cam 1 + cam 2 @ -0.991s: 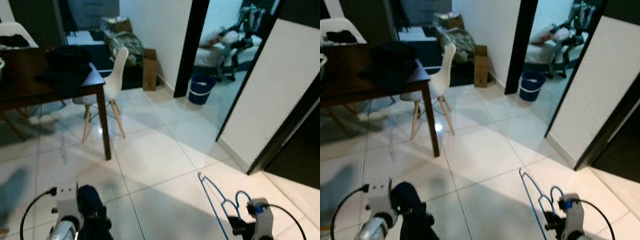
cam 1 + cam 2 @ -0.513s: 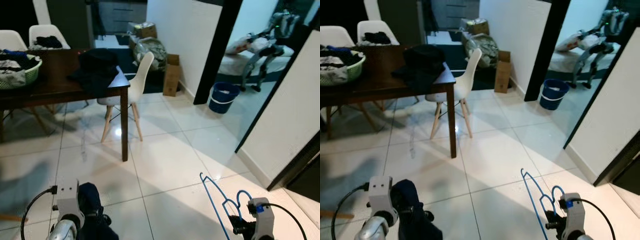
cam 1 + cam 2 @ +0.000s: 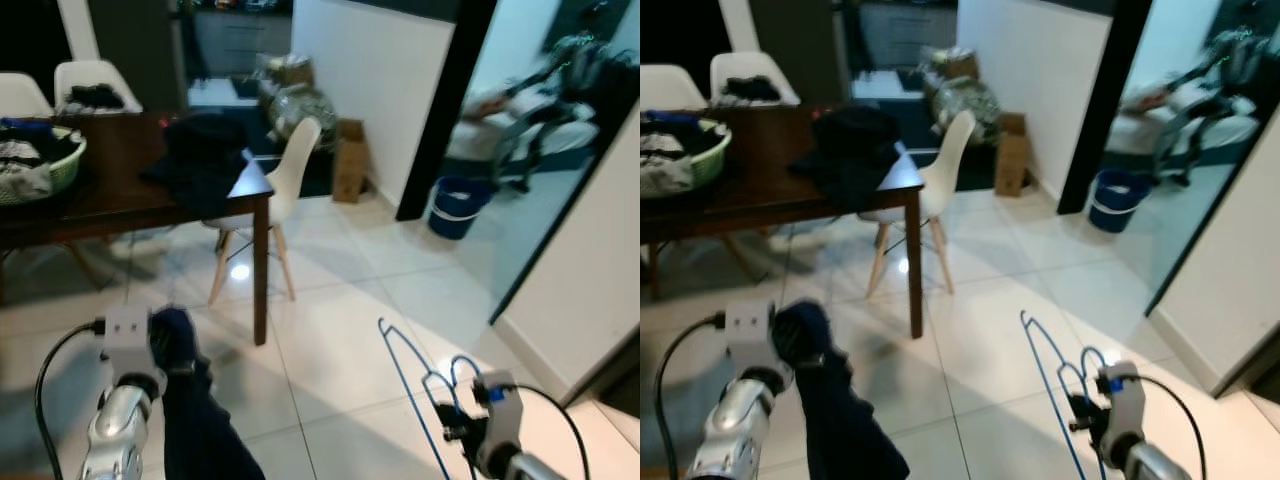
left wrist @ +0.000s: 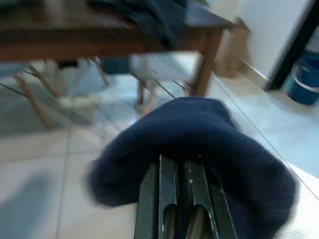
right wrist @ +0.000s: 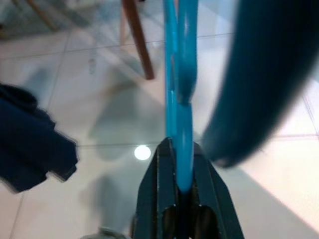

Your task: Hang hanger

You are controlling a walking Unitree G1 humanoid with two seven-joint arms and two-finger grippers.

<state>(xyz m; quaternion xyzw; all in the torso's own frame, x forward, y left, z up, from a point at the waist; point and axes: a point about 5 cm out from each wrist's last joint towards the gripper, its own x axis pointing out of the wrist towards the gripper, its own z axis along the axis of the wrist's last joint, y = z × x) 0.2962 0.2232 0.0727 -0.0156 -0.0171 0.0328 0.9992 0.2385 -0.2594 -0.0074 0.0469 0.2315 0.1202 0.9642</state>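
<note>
Hanger (image 3: 415, 385) – R gripper (image 5: 180, 185), garment (image 3: 835, 415) – L gripper (image 4: 180, 172)

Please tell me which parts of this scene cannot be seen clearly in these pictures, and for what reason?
- Blue hanger: its lower part is cut off by the bottom edge of the head views; blurred in the right wrist view.
- Left gripper: the dark blue garment it holds covers its fingertips.
- Where the hanger should hang: no rail or hook can be made out.
- Objects beyond the doorway: blurred.
</note>
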